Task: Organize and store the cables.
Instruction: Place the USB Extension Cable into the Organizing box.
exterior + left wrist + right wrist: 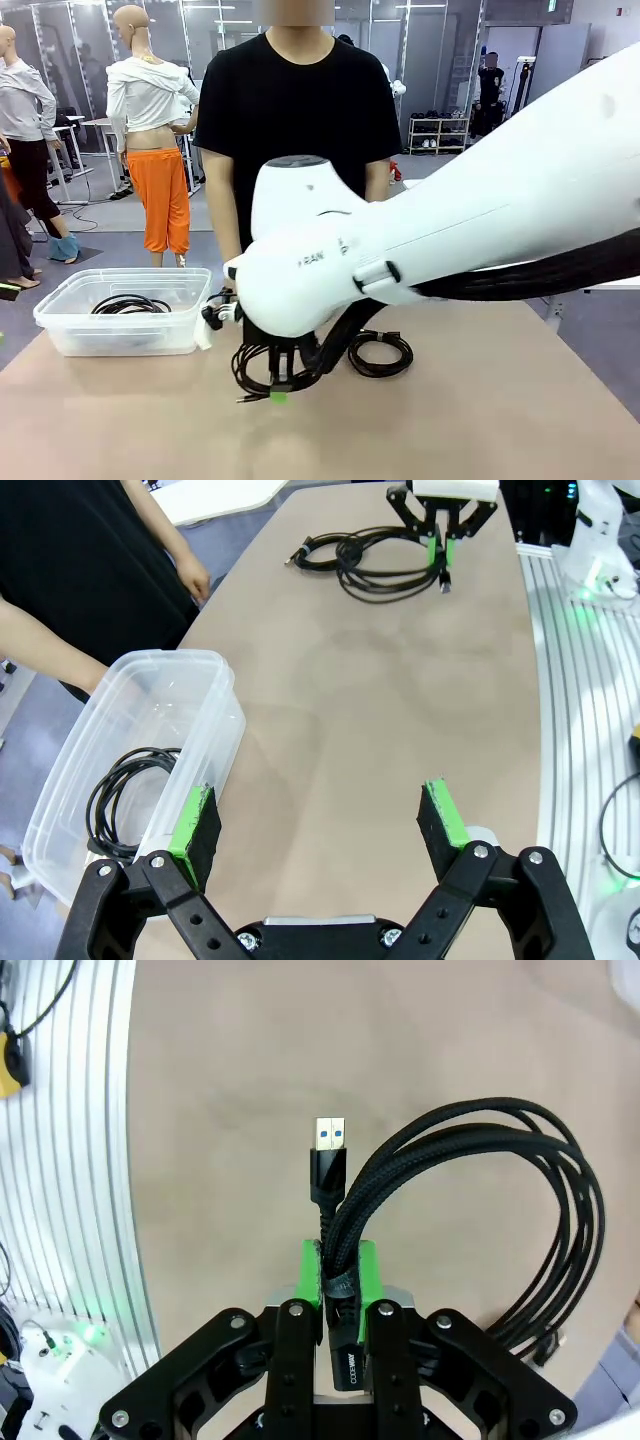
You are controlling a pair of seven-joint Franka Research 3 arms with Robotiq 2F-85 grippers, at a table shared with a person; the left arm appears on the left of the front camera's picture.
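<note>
Front view: tan table point(500, 425) holds cables point(381, 353), clear bin point(62, 303); grey floor point(105, 248) beyond.

The white casing of the right arm point(330, 255) is carrying dark lettering in the front view; it is reading roughly "FRAN", and the characters beside it are too small to resolve. In the right wrist view, the black plug housing point(349, 1365), clamped in the right tool point(340, 1260), is showing small white print reading "CODEWAY", running along the housing.
</note>
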